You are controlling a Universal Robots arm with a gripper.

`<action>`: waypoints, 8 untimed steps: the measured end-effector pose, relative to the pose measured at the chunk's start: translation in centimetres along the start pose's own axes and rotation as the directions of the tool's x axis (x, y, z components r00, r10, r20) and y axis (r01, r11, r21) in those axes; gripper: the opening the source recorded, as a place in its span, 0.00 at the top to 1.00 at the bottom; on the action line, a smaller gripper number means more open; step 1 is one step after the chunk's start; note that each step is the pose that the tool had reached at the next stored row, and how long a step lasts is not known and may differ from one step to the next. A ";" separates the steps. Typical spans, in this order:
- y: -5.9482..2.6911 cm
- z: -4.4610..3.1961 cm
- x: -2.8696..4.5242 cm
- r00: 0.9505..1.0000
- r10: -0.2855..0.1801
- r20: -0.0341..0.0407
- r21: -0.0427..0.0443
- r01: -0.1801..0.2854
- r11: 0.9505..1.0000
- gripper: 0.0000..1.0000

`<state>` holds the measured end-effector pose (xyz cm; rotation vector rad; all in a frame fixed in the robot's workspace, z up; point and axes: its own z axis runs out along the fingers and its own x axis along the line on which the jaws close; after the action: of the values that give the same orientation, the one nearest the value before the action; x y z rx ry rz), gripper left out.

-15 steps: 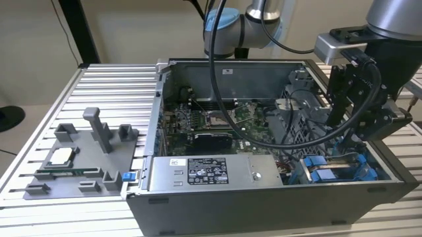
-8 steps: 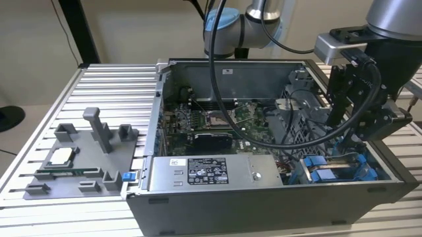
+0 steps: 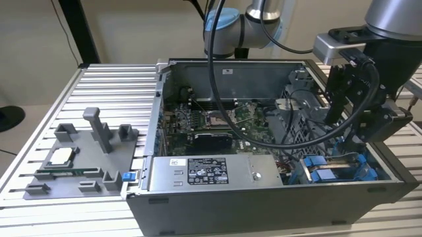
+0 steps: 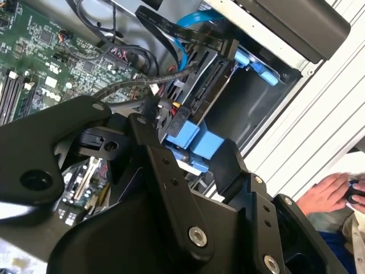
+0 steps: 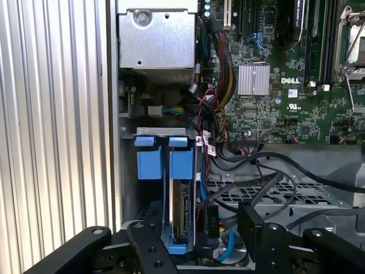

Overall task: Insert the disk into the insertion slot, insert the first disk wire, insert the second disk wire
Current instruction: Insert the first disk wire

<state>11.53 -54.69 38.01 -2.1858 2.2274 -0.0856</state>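
Ribbed aluminium table (image 3: 112, 81), open computer case (image 3: 264, 207), grey parts tray (image 3: 66, 192)

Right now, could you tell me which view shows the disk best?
The first wrist view: the disk stands edge-on in the insertion slot, its blue carrier tabs facing the camera. The second wrist view shows its connector end among cables; the exterior view shows mainly the blue carrier.

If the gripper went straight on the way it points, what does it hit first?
Most likely the flat silver hard drive in its bright blue plastic carrier, sitting in the grey metal drive bay ahead of the gripper. Black cables beside it are close too; depth is unclear.
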 end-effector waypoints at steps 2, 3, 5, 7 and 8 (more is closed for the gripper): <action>0.00 0.00 0.00 1.000 0.000 0.000 0.000 0.000 1.000 0.00; 0.00 0.00 0.00 1.000 0.000 0.000 0.000 0.000 1.000 0.00; 0.01 0.00 0.00 1.000 -0.001 0.000 0.000 0.001 1.000 0.00; 0.01 0.01 -0.01 1.000 -0.006 0.000 0.000 0.006 1.000 0.00; 0.01 0.01 -0.01 1.000 -0.011 0.001 0.000 0.011 1.000 0.00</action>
<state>11.52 -54.68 38.00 -2.1976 2.2151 -0.0852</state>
